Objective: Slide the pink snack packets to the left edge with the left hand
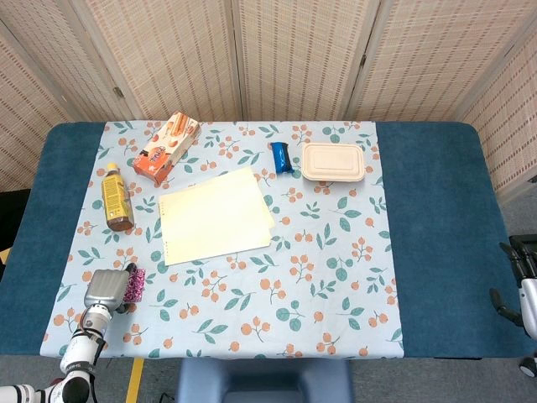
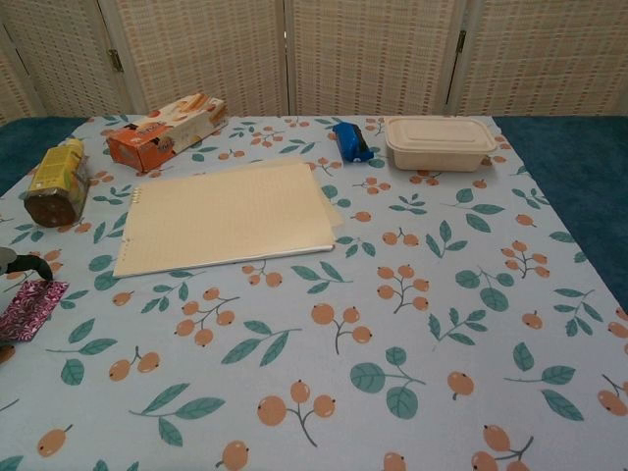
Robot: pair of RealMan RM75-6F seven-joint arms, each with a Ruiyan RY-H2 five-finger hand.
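Observation:
The pink snack packets (image 1: 135,284) lie flat near the front left corner of the floral cloth; in the chest view the pink snack packets (image 2: 28,307) show at the left border. My left hand (image 1: 105,290) sits against their left side and covers part of them. Only one dark curved finger (image 2: 26,264) of it shows in the chest view, just beyond the packets. Nothing is gripped in that hand. My right hand (image 1: 518,284) hangs off the table's right edge with its fingers apart and nothing in them.
A lying bottle (image 1: 116,199), an orange snack box (image 1: 166,149), a cream paper pad (image 1: 216,216), a blue packet (image 1: 281,157) and a beige lidded container (image 1: 334,162) sit further back. Bare blue table (image 1: 29,252) runs along the cloth's left edge.

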